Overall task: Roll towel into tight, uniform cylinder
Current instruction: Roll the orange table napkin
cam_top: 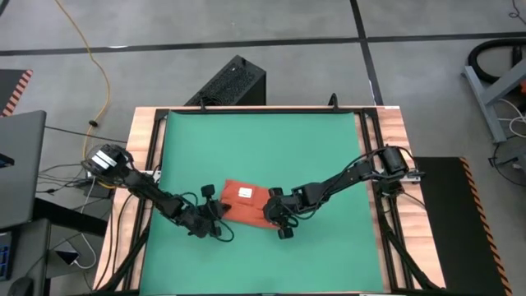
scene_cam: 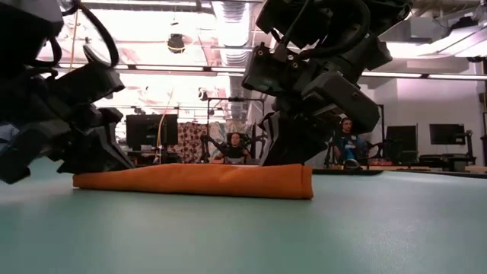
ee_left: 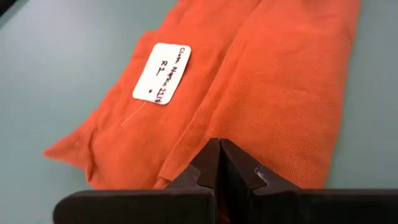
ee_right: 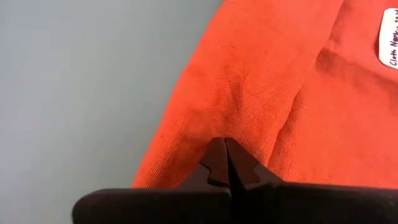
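Note:
The orange-red towel (cam_top: pixel 244 201) lies folded into a flat band on the green mat (cam_top: pixel 263 148), with its white tag (cam_top: pixel 245 193) facing up. In the low view the towel (scene_cam: pixel 198 181) rests flat on the mat, its right end (scene_cam: pixel 304 183) rounded. My left gripper (cam_top: pixel 215 215) is shut at the towel's near left part. My right gripper (cam_top: pixel 277 218) is shut at its near right part. Both wrist views show shut fingertips on the cloth: the left gripper (ee_left: pixel 219 149) and the right gripper (ee_right: pixel 225 146). My left gripper has its shut fingertips on a fold line (ee_left: pixel 205 134) of the towel, near the near edge, slanting down from the near left. The fingers hide any cloth between them. The towel stays on the mat. My right gripper has its shut fingertips just inside the towel's side edge (ee_right: pixel 214 124), slanting down from the far right. Small creases (ee_right: pixel 261 93) run out from the tips. The cloth lies on the mat.
A black box (cam_top: pixel 234 82) stands beyond the mat's far edge. Wooden table rails (cam_top: pixel 144 164) and cables flank the mat. Bare mat lies on the near and far sides of the towel. People (scene_cam: pixel 234 146) sit in the room beyond the table.

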`<state>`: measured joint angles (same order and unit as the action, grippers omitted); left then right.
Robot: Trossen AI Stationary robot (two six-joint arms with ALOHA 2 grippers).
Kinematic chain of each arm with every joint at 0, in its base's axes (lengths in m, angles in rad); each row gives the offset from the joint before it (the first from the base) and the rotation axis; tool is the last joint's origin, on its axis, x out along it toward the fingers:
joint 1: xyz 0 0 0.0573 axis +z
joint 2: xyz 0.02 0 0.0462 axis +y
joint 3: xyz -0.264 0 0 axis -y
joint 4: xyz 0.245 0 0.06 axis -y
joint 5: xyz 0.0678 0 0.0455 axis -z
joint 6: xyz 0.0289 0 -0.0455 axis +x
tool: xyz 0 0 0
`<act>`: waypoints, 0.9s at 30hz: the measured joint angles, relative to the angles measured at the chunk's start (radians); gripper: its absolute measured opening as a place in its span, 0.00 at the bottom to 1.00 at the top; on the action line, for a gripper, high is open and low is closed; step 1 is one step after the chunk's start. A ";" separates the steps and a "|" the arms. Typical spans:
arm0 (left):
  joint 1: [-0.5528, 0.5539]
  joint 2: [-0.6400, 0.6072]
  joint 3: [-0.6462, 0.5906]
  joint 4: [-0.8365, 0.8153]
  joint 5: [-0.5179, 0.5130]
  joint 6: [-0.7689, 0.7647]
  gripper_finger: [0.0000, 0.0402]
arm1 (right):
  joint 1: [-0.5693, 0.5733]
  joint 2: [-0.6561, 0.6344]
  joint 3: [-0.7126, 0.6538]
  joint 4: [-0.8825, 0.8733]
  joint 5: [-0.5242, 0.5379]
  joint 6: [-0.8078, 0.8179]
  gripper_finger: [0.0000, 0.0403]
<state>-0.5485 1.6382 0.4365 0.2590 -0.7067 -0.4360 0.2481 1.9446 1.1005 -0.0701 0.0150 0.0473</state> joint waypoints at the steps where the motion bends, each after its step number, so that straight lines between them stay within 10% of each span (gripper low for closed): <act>1: 0.000 0.004 0.008 -0.025 -0.002 -0.024 0.00 | 0.000 -0.011 0.000 -0.004 0.012 0.002 0.00; 19: -0.014 0.009 0.010 -0.080 0.027 -0.108 0.00 | 0.234 -0.563 -0.212 -0.036 0.350 -0.009 0.02; 27: -0.011 0.010 0.008 -0.038 0.010 -0.107 0.00 | 0.351 -0.487 -0.525 0.592 0.577 0.015 0.19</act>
<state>-0.5598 1.6482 0.4442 0.2211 -0.6969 -0.5434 0.5995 1.4578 0.5755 0.5217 0.5921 0.0620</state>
